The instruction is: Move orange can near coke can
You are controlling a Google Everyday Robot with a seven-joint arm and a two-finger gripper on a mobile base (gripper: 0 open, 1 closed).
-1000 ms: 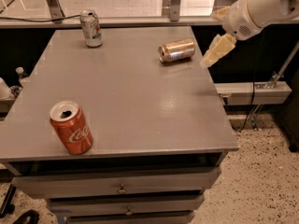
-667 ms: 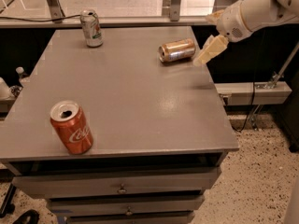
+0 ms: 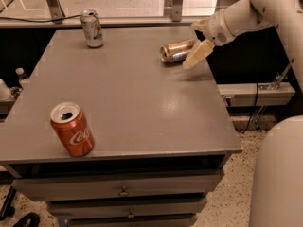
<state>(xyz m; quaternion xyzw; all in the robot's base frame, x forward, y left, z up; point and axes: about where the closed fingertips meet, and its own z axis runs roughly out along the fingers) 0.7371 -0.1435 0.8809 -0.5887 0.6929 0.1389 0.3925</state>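
Note:
The orange can (image 3: pixel 175 51) lies on its side at the far right of the grey table (image 3: pixel 137 98), its silver end facing left. The coke can (image 3: pixel 72 129) stands upright near the table's front left corner, its top open. My gripper (image 3: pixel 198 39) is at the right end of the orange can, just above the table. It is open, with one pale finger (image 3: pixel 197 54) in front of the can's right end and the other behind it. The can rests on the table, not lifted.
A white-green can (image 3: pixel 92 28) stands upright at the far left of the table. The table has drawers (image 3: pixel 123 190) below its front edge. My arm (image 3: pixel 265 8) reaches in from the upper right, and another white part of it is at the lower right.
My gripper has moved left and a little down, from beside the table's right edge to the right end of the orange can. The cans have not moved.

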